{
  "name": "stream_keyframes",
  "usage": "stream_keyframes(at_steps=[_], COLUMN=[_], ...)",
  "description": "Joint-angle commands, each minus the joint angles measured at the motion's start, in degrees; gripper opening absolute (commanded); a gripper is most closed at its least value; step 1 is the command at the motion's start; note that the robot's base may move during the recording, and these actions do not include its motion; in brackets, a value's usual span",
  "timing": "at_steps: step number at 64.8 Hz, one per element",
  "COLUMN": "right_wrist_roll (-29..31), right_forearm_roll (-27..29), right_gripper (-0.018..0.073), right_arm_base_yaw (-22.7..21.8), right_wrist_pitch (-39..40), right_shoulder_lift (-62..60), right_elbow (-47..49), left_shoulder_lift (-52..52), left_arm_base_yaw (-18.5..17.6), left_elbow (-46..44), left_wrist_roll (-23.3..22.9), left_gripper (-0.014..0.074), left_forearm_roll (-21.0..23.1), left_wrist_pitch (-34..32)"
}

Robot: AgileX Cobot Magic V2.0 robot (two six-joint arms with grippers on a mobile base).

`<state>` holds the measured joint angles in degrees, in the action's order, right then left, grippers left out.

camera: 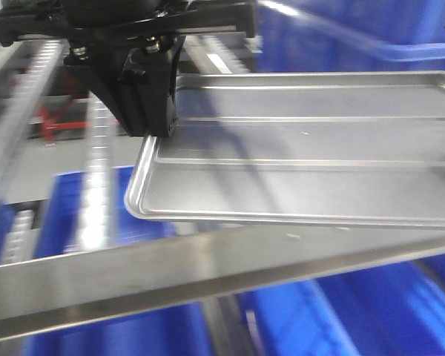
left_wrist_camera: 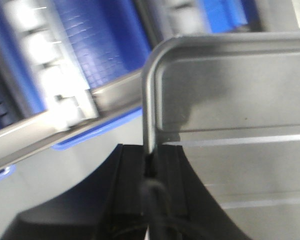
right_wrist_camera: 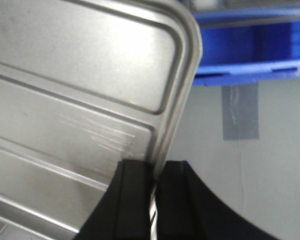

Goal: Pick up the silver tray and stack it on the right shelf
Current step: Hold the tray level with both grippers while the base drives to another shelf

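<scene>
The silver tray [camera: 304, 148] hangs in the air, shiny, with two long ribs along its floor, above the steel front bar of the right shelf [camera: 170, 274]. My left gripper [camera: 157, 122] is shut on the tray's left rim; the left wrist view shows that rim [left_wrist_camera: 149, 100] pinched between the black jaws of the gripper [left_wrist_camera: 150, 160]. In the right wrist view my right gripper [right_wrist_camera: 157, 167] is shut on the tray's opposite rim [right_wrist_camera: 182, 90]. The right gripper itself is out of the front view.
Rails of white rollers [camera: 96, 178] run back on the left of the shelf. Blue bins [camera: 356, 30] stand behind the tray and others [camera: 319, 311] sit below the front bar. A blue bin [right_wrist_camera: 250, 45] also lies beyond the tray's right end.
</scene>
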<state>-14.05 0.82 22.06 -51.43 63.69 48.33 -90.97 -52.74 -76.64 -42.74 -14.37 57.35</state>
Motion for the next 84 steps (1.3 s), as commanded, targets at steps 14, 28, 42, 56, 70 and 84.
stream_keyframes(at_steps=[14, 28, 42, 56, 70, 84], right_wrist_roll=[2.3, 2.3, 2.3, 2.3, 2.3, 2.3], right_forearm_roll=[-2.4, -2.4, -2.4, -2.4, -2.4, -2.4], right_gripper=[0.0057, 0.0057, 0.0057, 0.0057, 0.0057, 0.0057], right_arm_base_yaw=[-0.1, -0.1, -0.1, -0.1, -0.1, -0.1], right_wrist_pitch=[0.4, 0.4, 0.4, 0.3, 0.3, 0.2], right_shoulder_lift=[-1.4, -1.4, -1.4, -1.4, -1.4, -1.4], right_elbow=[1.5, 1.5, 1.5, 1.5, 1.5, 1.5], left_shoulder_lift=[2.8, 2.8, 2.8, 2.8, 2.8, 2.8], left_arm_base_yaw=[-0.3, -0.3, -0.3, -0.3, -0.3, -0.3], left_elbow=[-1.5, -1.5, -1.5, -1.5, -1.5, -1.5], left_wrist_roll=[0.8, 0.8, 0.8, 0.8, 0.8, 0.8], left_gripper=[-0.0093, -0.0093, -0.0093, -0.0093, -0.0093, -0.0093], left_forearm_roll=[-3.0, -3.0, -3.0, -3.0, -3.0, -3.0], left_wrist_pitch=[-0.1, -0.1, -0.1, -0.1, -0.1, 0.0])
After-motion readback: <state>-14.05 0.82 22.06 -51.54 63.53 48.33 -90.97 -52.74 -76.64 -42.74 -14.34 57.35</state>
